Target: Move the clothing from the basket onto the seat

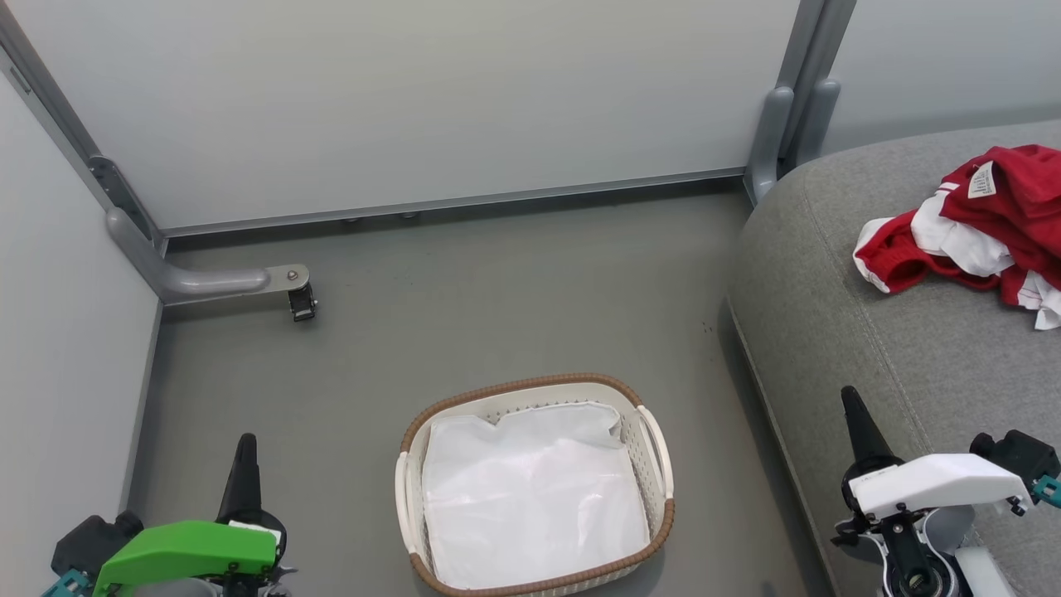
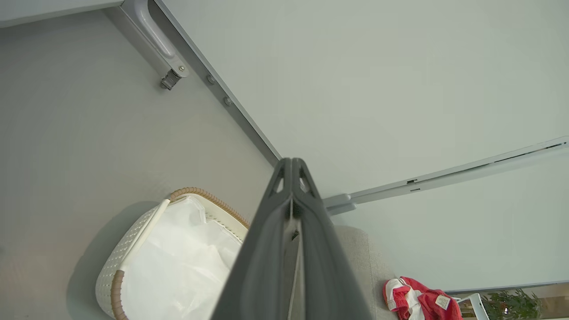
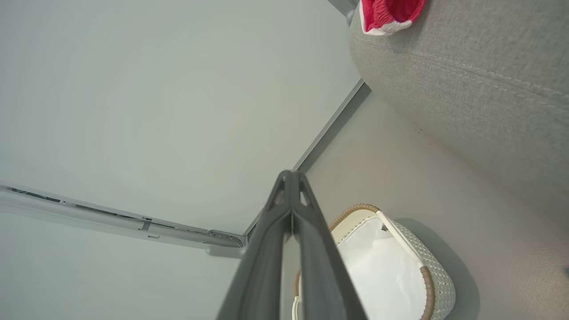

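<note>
The red clothing (image 1: 986, 220) with white trim lies crumpled on the grey seat (image 1: 895, 348) at the right; it also shows as red clothing (image 2: 420, 302) and as a red cuff (image 3: 391, 13). The cream basket (image 1: 655, 464) with a brown rim stands on the floor in the middle, holding only a white sheet lining (image 1: 530, 497). My left gripper (image 1: 245, 441) is shut at the lower left, well left of the basket, holding nothing. My right gripper (image 1: 852, 396) is shut at the lower right over the seat's front edge, also holding nothing. Basket (image 2: 115, 275) and basket (image 3: 438, 278) appear in the wrist views.
Pale partition walls enclose the grey floor (image 1: 464, 315) at the back and left. A grey bracket with a small caster (image 1: 302, 303) juts out from the left corner. A grey post (image 1: 787, 124) stands behind the seat's corner.
</note>
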You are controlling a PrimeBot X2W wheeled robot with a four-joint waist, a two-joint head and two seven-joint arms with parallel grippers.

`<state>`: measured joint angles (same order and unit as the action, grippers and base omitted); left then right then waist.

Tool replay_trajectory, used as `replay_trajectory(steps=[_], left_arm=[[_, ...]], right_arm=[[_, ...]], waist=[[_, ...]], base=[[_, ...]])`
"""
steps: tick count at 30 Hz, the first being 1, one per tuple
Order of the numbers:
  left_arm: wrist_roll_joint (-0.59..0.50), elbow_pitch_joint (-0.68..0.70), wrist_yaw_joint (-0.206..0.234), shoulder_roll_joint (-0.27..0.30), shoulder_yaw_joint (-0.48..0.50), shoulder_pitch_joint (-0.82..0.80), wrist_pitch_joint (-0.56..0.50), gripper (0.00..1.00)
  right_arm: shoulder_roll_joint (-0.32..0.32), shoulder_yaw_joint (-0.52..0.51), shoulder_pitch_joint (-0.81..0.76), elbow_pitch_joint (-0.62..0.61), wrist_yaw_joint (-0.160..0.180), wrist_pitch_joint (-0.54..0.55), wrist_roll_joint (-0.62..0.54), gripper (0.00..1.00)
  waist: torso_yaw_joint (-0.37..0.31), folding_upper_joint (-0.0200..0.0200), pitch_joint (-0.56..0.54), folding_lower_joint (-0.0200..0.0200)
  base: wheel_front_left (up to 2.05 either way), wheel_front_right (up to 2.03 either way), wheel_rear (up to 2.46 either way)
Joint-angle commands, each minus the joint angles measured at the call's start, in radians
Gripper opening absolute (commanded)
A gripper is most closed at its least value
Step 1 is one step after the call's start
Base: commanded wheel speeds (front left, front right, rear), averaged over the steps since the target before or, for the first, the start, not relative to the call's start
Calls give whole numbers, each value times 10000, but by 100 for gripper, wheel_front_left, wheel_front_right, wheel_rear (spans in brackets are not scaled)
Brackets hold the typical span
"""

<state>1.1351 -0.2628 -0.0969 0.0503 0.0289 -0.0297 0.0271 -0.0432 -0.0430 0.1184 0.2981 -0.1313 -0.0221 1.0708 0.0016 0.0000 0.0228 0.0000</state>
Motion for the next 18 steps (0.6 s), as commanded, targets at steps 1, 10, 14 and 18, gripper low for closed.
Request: replay_trajectory(steps=[1, 10, 14, 18], left_arm=[[257, 118, -77, 51, 71, -273, -75, 0], [1098, 133, -120, 50, 219, -385, -322, 0], [1440, 143, -150, 50, 273, -435, -423, 0], [1739, 150, -174, 49, 325, -478, -508, 0]], right_arm=[[-61, -58, -1, -151, 4, 71, 276, 0], [-67, -185, -28, -230, 5, 314, 1223, 0], [-69, -236, -38, -263, 5, 414, 1614, 0], [-72, -281, -47, -289, 6, 502, 1963, 0]], waist=[[0, 0, -3, 0], [-3, 0, -32, 0], [-4, 0, -44, 0], [-5, 0, -56, 0]], base=[[0, 0, 0], [0, 0, 0], [0, 0, 0], [0, 0, 0]])
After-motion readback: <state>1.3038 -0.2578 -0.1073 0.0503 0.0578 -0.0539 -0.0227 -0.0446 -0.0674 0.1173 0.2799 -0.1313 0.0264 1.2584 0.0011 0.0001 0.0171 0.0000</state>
